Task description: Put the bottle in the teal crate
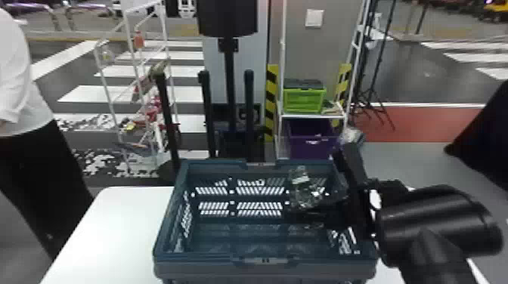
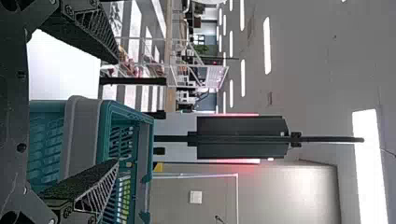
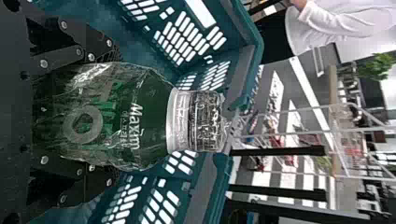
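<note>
Clock is head view, crate at centre, 12 = away from the robot.

Right hand [image 3: 116, 119] has the bottle [image 3: 126, 116], fingers clamped either side of the body, clear plastic squeezed between them. Bottle roughly upright, neck up. It's over the 1 to 2 o'clock part of the teal crate [image 1: 204, 264], looks inside the walls, neck near rim level in the right wrist view. Base is hidden, so can't tell if it touches the crate floor. Right arm [image 1: 434, 223] comes in from 4 o'clock, over the 3 o'clock wall.

Crate sits on the white surface [image 1: 113, 226], bare strip of it at 9 o'clock. Left hand [image 2: 116, 111] is wide, nothing between its fingers, idle by the look of it. Green box [image 1: 304, 100] and purple bin [image 1: 313, 147] beyond at 1 o'clock, not relevant.

Status: grasp done, transport basically done. Left: lower if there's a gap, let go, back the arm out. I'd call it most of the way. Risk: releasing high drops it and it tips; fingers could also drag the thin plastic or clip the 3 o'clock wall on exit.
</note>
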